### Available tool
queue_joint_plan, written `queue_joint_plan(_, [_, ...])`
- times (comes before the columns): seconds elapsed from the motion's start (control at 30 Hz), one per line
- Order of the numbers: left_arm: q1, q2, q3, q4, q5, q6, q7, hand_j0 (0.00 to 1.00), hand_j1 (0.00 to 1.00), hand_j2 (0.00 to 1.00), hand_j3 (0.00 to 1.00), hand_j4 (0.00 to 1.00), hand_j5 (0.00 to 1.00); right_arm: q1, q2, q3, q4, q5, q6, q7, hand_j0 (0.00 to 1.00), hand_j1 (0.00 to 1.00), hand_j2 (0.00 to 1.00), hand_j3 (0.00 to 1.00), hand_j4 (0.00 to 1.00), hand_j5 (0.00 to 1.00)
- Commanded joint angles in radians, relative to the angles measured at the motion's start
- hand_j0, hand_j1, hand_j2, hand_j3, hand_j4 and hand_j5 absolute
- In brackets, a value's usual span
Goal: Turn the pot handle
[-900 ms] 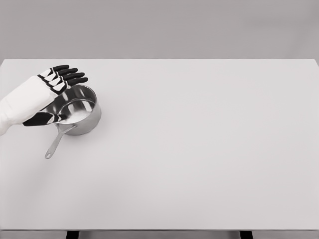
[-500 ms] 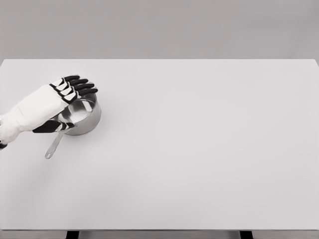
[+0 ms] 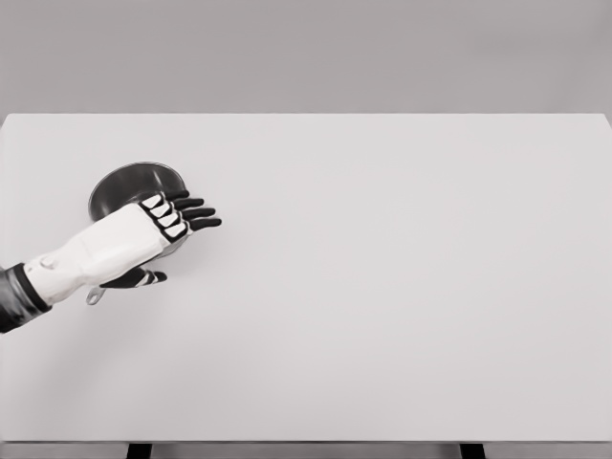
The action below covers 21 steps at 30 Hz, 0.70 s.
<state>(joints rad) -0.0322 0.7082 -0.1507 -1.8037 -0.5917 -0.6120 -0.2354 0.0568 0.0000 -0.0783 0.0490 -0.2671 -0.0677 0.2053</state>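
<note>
While the left arm is reaching in from the lower left edge, the left hand (image 3: 158, 234) is hovering over the near right part of the pot (image 3: 129, 185), covering much of its front wall. Its four dark fingers (image 3: 196, 212) are stretching out flat and a little apart toward the right, past the pot's rim, and the thumb (image 3: 139, 279) is pointing sideways below the palm; the hand is lying wide and is gripping nothing that can be seen. The pot is sitting upright on the white counter (image 3: 402, 287), at its left side and toward the far half. Its dark, shiny inside is showing behind the hand, and nothing can be made out in it. Only the looped end of the pot handle (image 3: 93, 297) is peeking out beneath the wrist, pointing toward the near left; the rest of it is hidden by the arm.
</note>
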Motion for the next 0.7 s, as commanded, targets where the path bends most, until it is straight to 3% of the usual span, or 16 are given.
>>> queue_joint_plan(0.0, [-0.002,-0.001,-0.003,0.000,-0.017,0.001,-0.001,1.00,1.00,1.00,1.00,1.00,1.00,0.000,0.000,0.000,0.000,0.000,-0.001,0.000,1.00,1.00,1.00,1.00,1.00,1.00])
queue_joint_plan(0.33, [0.003,-0.003,-0.003,0.000,-0.089,0.001,-0.002,1.00,1.00,1.00,1.00,1.00,1.00,0.000,0.000,0.000,0.000,0.000,0.000,0.000,1.00,1.00,1.00,1.00,1.00,1.00])
queue_joint_plan(0.67, [0.026,0.004,0.010,0.001,-0.103,0.001,-0.002,1.00,1.00,1.00,1.00,1.00,1.00,0.000,0.000,0.000,0.000,0.000,0.000,0.000,1.00,1.00,1.00,1.00,1.00,1.00])
